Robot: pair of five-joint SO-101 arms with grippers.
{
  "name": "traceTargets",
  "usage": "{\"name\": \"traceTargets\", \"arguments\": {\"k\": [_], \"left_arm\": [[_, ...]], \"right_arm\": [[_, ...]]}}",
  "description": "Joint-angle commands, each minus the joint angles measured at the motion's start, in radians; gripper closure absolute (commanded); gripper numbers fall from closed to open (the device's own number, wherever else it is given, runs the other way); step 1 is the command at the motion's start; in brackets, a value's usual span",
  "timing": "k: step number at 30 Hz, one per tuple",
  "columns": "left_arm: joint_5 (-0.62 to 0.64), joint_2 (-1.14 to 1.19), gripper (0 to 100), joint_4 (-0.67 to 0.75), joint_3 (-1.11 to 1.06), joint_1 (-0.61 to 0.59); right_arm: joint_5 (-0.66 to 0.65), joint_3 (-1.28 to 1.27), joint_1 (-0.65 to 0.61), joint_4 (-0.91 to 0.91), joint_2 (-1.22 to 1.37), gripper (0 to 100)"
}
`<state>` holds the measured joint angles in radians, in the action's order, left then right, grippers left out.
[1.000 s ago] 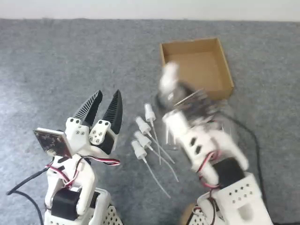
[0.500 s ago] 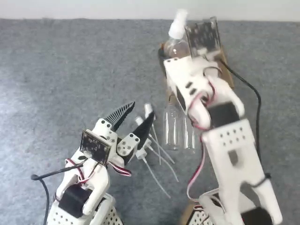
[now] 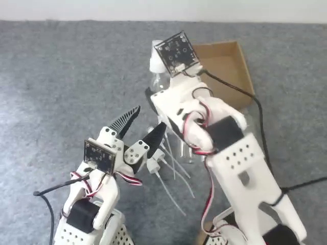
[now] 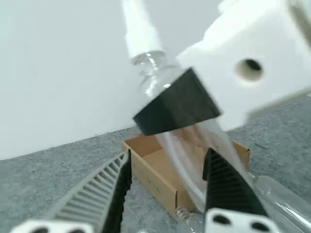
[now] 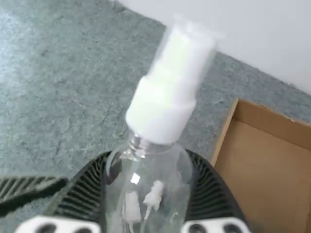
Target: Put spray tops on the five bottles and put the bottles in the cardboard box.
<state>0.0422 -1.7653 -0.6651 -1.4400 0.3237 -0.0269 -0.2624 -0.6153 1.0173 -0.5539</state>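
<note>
My right gripper (image 3: 161, 96) is raised above the table, shut on a clear bottle (image 3: 159, 77) that carries a white spray top (image 5: 171, 90). Its black fingers (image 5: 85, 189) wrap the bottle's shoulder. My left gripper (image 3: 151, 117) stands open just below and in front of that bottle; in the left wrist view the bottle (image 4: 148, 65) hangs above the gap between my fingers (image 4: 114, 191). The cardboard box (image 3: 232, 69) lies behind, with nothing in it where it shows. Loose spray tops (image 3: 153, 164) lie on the carpet by the left gripper.
More clear bottles (image 3: 185, 148) lie on the grey carpet, partly hidden under the right arm, and one (image 4: 279, 194) lies next to the box (image 4: 155, 170). Open carpet stretches to the left and far side.
The right arm has lifted the bottle and swung it from over the box leftward, toward the left gripper. The left gripper has tilted forward toward the bottle.
</note>
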Motion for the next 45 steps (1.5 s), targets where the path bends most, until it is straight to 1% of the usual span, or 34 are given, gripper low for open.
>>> {"name": "traceTargets", "arguments": {"k": [1, 4, 7, 10, 13, 17, 20, 22, 25, 27, 29, 33, 36, 38, 42, 45], "left_arm": [[-0.008, 0.000, 77, 0.040, 0.005, 0.000], [-0.008, 0.000, 77, 0.040, 0.004, 0.000], [-0.008, 0.000, 78, 0.035, 0.004, 0.002], [-0.008, -0.002, 78, 0.017, 0.012, 0.015], [-0.003, -0.003, 78, -0.049, 0.053, 0.061], [0.000, -0.003, 77, -0.098, 0.090, 0.071], [0.032, -0.002, 77, -0.095, 0.079, 0.071], [0.032, -0.002, 77, -0.068, 0.062, 0.069], [0.032, 0.000, 77, 0.003, 0.022, 0.009], [0.032, 0.000, 77, 0.035, 0.007, -0.025], [0.032, 0.000, 77, 0.038, 0.004, -0.026], [0.032, 0.000, 77, 0.037, 0.004, -0.026], [0.032, -0.002, 78, 0.035, 0.001, -0.026], [0.032, -0.002, 78, 0.035, -0.001, -0.026], [0.040, -0.002, 78, 0.037, -0.018, -0.026], [0.040, -0.002, 81, 0.035, -0.030, -0.026]], "right_arm": [[-0.031, 0.074, -0.022, 0.061, -0.116, 99.3], [-0.031, 0.075, -0.022, 0.097, -0.137, 99.3], [-0.031, 0.075, -0.018, 0.087, -0.148, 99.3], [-0.025, 0.063, -0.016, -0.001, -0.137, 99.3], [-0.023, 0.023, -0.021, -0.124, -0.122, 99.3], [0.040, -0.025, -0.033, -0.202, -0.105, 99.3], [0.043, -0.031, -0.042, -0.185, -0.107, 99.3], [0.040, -0.015, -0.073, -0.153, -0.108, 99.3], [0.031, 0.035, -0.111, -0.047, -0.124, 99.3], [-0.008, 0.078, -0.119, 0.018, -0.139, 99.3], [-0.032, 0.104, -0.110, 0.051, -0.153, 99.3], [-0.040, 0.114, -0.064, 0.061, -0.150, 99.3], [-0.075, 0.115, 0.012, 0.035, -0.116, 99.3], [-0.097, 0.117, 0.088, -0.045, -0.082, 99.3], [-0.095, 0.118, 0.254, -0.265, 0.038, 99.3], [-0.095, 0.118, 0.298, -0.440, 0.154, 99.3]]}}
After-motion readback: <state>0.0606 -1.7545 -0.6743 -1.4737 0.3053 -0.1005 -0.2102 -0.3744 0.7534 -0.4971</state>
